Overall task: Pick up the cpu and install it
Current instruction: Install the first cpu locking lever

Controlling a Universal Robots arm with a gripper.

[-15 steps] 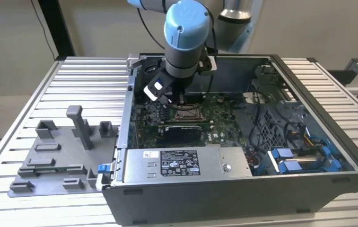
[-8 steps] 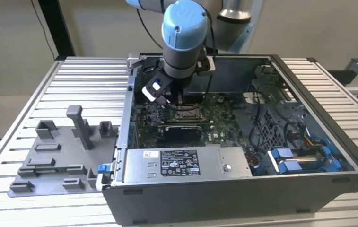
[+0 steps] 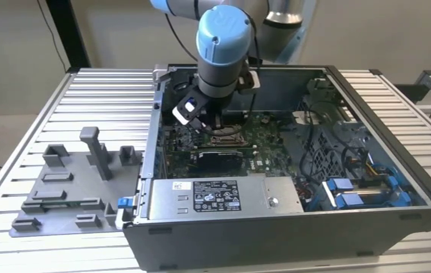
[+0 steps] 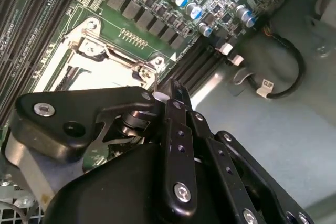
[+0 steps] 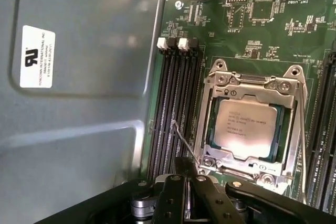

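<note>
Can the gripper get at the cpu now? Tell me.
Probably yes. In the first wrist view the cpu lies face up inside the socket frame, nothing over its top, and the gripper sits just beside the frame. The frame's bars crowd its edges.

— What sort of room is this, do you reckon?

— A robotics lab or test workshop. The counter point(image 3: 86, 91) is ribbed aluminium profile, not furniture, and another like it stands past the far right corner.

— And the computer?

— An open desktop case point(image 3: 291, 227) lies on it with the motherboard point(image 3: 265, 133) bare, and an industrial robot arm point(image 3: 223, 42) reaches inside.

— Those grey blocks?

— A plastic fixture plate point(image 3: 63, 196) near the counter's front left corner, shaped to hold parts. Plain walls, cables hanging down. Nothing homely here.
</note>
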